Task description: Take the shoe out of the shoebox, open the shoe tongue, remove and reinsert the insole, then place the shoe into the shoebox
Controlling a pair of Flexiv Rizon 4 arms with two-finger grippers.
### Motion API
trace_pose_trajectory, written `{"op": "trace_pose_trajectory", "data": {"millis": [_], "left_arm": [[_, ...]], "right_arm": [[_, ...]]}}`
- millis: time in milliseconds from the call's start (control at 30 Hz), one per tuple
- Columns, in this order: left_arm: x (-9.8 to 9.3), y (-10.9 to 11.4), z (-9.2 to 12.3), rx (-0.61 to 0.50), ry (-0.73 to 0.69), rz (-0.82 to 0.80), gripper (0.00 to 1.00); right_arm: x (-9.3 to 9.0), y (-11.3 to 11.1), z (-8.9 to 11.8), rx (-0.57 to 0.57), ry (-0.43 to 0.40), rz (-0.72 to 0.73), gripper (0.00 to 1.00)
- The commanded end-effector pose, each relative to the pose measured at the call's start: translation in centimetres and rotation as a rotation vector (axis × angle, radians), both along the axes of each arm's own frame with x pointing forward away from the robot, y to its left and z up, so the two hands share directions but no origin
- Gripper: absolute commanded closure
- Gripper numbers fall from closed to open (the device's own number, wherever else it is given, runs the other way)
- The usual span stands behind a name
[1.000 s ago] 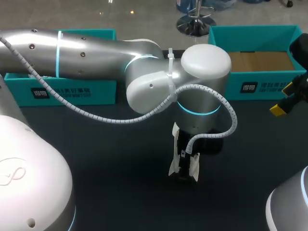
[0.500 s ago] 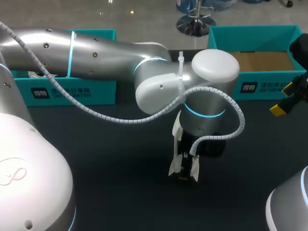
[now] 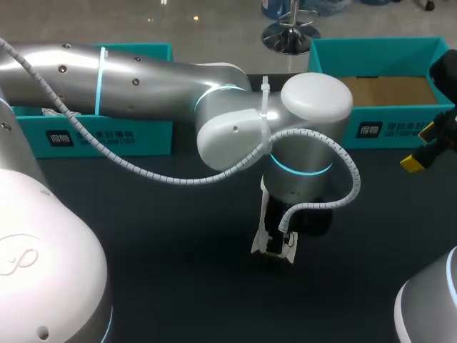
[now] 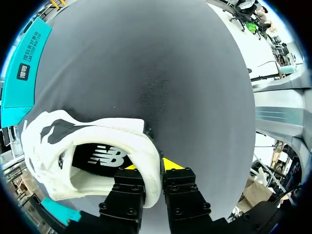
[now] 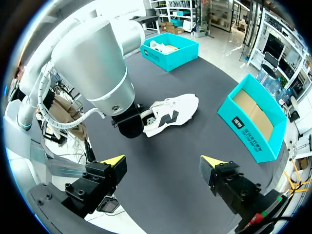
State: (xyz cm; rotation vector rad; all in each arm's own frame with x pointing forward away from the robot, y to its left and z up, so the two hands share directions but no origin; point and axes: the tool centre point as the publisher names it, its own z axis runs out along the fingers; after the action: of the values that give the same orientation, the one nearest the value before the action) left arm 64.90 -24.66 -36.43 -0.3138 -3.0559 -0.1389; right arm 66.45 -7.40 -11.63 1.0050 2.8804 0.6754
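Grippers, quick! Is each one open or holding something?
Left gripper: shut on the shoe, pinching its heel rim.
Right gripper: open, holding nothing.

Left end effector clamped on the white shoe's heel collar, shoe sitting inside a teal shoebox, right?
Not quite. The left end effector is clamped on the white shoe at its heel collar, but the shoe lies on the black table instead. The right wrist view shows it.

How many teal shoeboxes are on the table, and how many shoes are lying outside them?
teal shoebox: 2 (left, right)
white shoe outside the boxes: 1
Total: 3
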Motion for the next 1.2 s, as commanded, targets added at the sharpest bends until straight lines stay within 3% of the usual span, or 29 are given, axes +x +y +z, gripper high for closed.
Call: {"op": "trace_pose_trajectory", "data": {"millis": [33,233,767,967,1200], "left_arm": [[0.0,0.4,0.1,-0.010,0.005,0.000,1.00],[0.0,1.1,1.7,-0.017,0.001,0.006,1.00],[0.0,3.0,12.6,-0.037,-0.032,0.008,1.00],[0.5,3.1,14.3,-0.065,-0.023,0.021,1.00],[0.5,3.2,14.7,-0.100,-0.024,0.031,1.00]], "right_arm": [[0.3,0.1,0.0,-0.003,0.006,0.002,0.00],[0.3,0.1,0.0,-0.003,0.006,0.002,0.00],[0.3,0.1,0.0,-0.003,0.006,0.002,0.00],[0.3,0.1,0.0,-0.003,0.006,0.002,0.00],[0.3,0.1,0.0,-0.003,0.006,0.002,0.00]]}}
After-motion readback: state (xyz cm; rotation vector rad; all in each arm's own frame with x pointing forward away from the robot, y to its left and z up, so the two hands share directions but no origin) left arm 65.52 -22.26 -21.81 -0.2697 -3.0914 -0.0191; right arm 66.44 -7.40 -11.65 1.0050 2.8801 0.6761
